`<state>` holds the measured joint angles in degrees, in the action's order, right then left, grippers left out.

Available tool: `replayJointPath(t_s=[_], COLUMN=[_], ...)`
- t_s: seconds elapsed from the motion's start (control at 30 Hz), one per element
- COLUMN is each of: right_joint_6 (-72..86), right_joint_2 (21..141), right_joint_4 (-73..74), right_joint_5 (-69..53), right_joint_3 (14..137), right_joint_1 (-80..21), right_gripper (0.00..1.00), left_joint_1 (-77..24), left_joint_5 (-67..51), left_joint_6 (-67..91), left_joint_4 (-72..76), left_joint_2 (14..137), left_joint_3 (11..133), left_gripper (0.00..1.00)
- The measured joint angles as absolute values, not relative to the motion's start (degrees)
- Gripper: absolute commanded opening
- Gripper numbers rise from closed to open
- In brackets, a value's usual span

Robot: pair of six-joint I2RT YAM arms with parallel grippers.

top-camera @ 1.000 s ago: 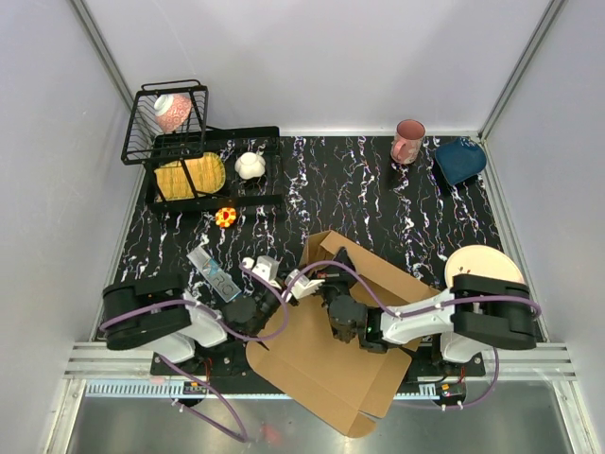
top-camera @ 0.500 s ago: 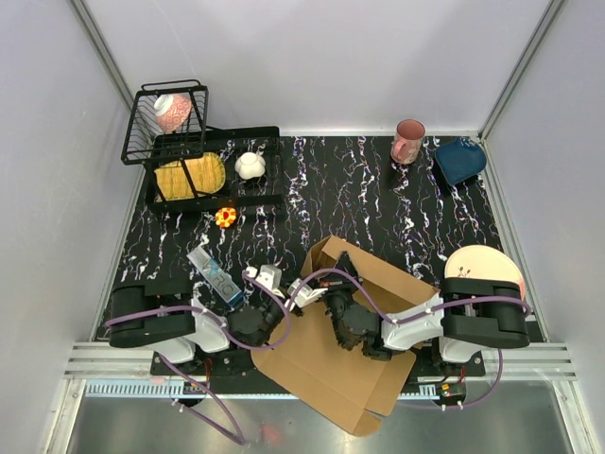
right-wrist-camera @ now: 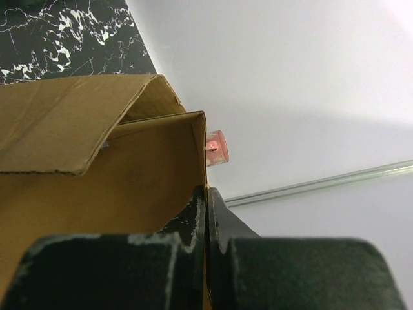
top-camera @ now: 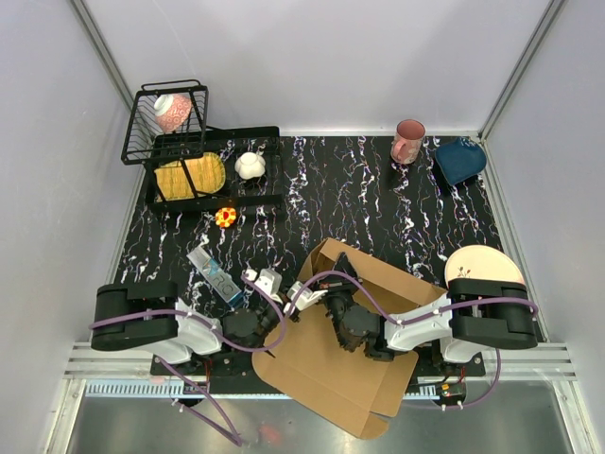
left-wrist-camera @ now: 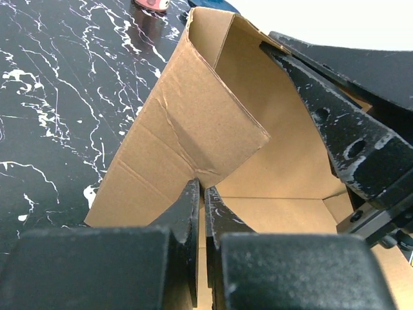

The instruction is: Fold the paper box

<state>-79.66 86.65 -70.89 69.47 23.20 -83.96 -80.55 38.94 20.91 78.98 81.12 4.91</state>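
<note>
The paper box (top-camera: 331, 369) is a brown cardboard sheet, partly raised, lying at the near middle of the table and hanging over its front edge. My left gripper (top-camera: 289, 303) is at its left wall. In the left wrist view the left gripper (left-wrist-camera: 202, 188) is shut on the lower corner of an upright flap of the paper box (left-wrist-camera: 193, 123). My right gripper (top-camera: 338, 286) reaches in from the right. In the right wrist view the right gripper (right-wrist-camera: 206, 192) is shut on the edge of a standing wall of the paper box (right-wrist-camera: 129, 174).
A black dish rack (top-camera: 203, 170) with a yellow item stands at the back left, and a wire basket (top-camera: 165, 118) is beside it. A pink cup (top-camera: 408, 142) and a blue bowl (top-camera: 460, 159) are at the back right. A pale plate (top-camera: 482, 263) lies right; a packet (top-camera: 214, 274) lies left.
Both arms have shifted slightly and the box has slid a little toward the near edge, its far corner lower in the view. Both grips stay the same.
</note>
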Motion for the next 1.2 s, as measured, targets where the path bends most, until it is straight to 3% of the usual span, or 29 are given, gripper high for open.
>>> replayJointPath(t_s=[0.23,0.63,0.67,0.7,0.8,0.83,0.97,1.2], right_joint_6=[-79.4,-78.98,-78.98,-78.98,-78.59,-78.61,-78.06,-77.82], right_joint_2=[85.52,85.38,85.38,85.38,85.36,85.32,84.64,84.58], right_joint_4=[-70.02,-70.0,-70.39,-70.57,-71.11,-71.33,-71.09,-67.66], right_joint_5=[69.38,69.47,69.43,69.45,69.49,69.54,69.49,69.36], right_joint_3=[22.79,23.55,24.03,24.25,24.45,24.4,24.34,24.27], right_joint_1=[-84.12,-83.61,-83.61,-83.61,-83.61,-83.66,-83.7,-83.66], right_gripper=[0.0,0.0,0.0,0.0,0.0,0.0,0.0,0.0], left_joint_1=[-81.73,-84.6,-84.71,-84.71,-84.73,-84.47,-83.88,-77.38], left_joint_5=[38.79,37.67,37.65,37.52,38.65,40.1,45.87,49.67], left_joint_6=[22.17,17.47,17.17,16.78,15.64,15.25,11.7,9.28], left_joint_4=[77.89,73.28,72.64,71.92,69.91,69.8,67.72,56.1], left_joint_2=[78.63,57.95,56.58,55.4,53.58,53.32,50.87,41.56], left_joint_3=[4.21,2.85,2.83,2.83,2.74,2.5,1.98,2.0], left_gripper=[0.03,0.02,0.07,0.24,0.58,0.74,0.88,0.89])
